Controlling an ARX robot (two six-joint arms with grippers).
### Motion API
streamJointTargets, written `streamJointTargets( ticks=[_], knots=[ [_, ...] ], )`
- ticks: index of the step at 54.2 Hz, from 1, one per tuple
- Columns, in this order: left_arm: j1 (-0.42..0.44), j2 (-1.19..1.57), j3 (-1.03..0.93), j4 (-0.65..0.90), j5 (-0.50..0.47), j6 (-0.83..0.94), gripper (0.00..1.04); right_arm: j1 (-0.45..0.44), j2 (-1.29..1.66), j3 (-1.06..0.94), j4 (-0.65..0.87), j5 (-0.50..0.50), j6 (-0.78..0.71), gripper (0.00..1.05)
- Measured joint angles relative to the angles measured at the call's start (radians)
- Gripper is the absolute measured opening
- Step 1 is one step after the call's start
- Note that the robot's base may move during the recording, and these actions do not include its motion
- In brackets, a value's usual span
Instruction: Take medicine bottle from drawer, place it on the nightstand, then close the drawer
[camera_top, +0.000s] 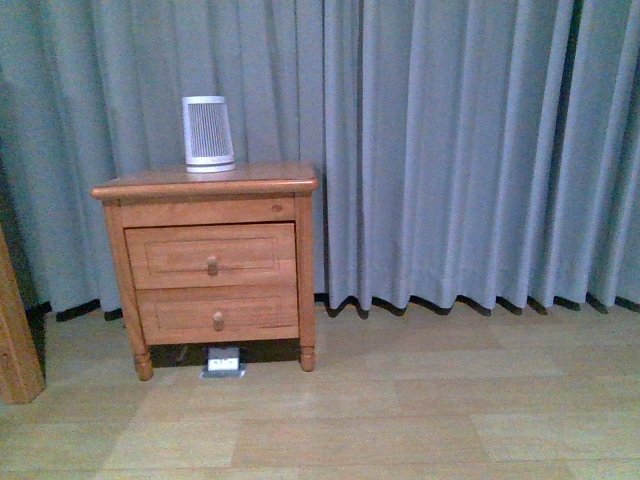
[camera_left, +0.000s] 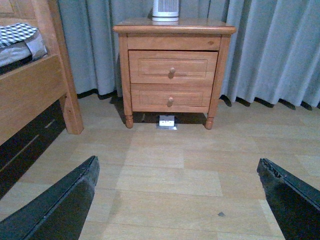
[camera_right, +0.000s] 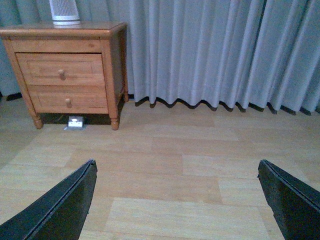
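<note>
The orange-brown nightstand (camera_top: 205, 185) stands against the curtain, left of centre in the front view; it also shows in the left wrist view (camera_left: 174, 27) and right wrist view (camera_right: 65, 30). Its upper drawer (camera_top: 211, 255) (camera_left: 172, 66) (camera_right: 60, 69) is shut, with a round knob. The medicine bottle is hidden. My left gripper (camera_left: 177, 172) is open and empty over the floor, well short of the nightstand. My right gripper (camera_right: 177, 172) is open and empty, further right. Neither arm shows in the front view.
A large white ribbed device (camera_top: 208, 133) stands on the nightstand top. The lower drawer (camera_top: 218, 314) is shut. A small white socket box (camera_top: 223, 359) lies under the nightstand. A wooden bed frame (camera_left: 35, 95) stands at the left. Grey curtains (camera_top: 460, 150) hang behind.
</note>
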Motion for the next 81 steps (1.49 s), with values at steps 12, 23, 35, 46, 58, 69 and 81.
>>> streamJointTargets(
  ticks=[12, 23, 35, 46, 58, 69, 81],
  knots=[
    [0.0, 0.0, 0.0, 0.0, 0.0, 0.0, 0.98, 0.0, 0.0, 0.0, 0.0, 0.0, 0.0, 0.98],
    [0.0, 0.0, 0.0, 0.0, 0.0, 0.0, 0.98, 0.0, 0.0, 0.0, 0.0, 0.0, 0.0, 0.98],
    [0.0, 0.0, 0.0, 0.0, 0.0, 0.0, 0.98, 0.0, 0.0, 0.0, 0.0, 0.0, 0.0, 0.98],
    [0.0, 0.0, 0.0, 0.0, 0.0, 0.0, 0.98, 0.0, 0.0, 0.0, 0.0, 0.002, 0.0, 0.98],
    [0.0, 0.0, 0.0, 0.0, 0.0, 0.0, 0.98, 0.0, 0.0, 0.0, 0.0, 0.001, 0.0, 0.98],
    [0.0, 0.0, 0.0, 0.0, 0.0, 0.0, 0.98, 0.0, 0.0, 0.0, 0.0, 0.0, 0.0, 0.98],
    [-0.015, 0.019, 0.016, -0.05, -0.066, -0.025, 0.98, 0.0, 0.001, 0.0, 0.0, 0.0, 0.0, 0.98]
  ],
)
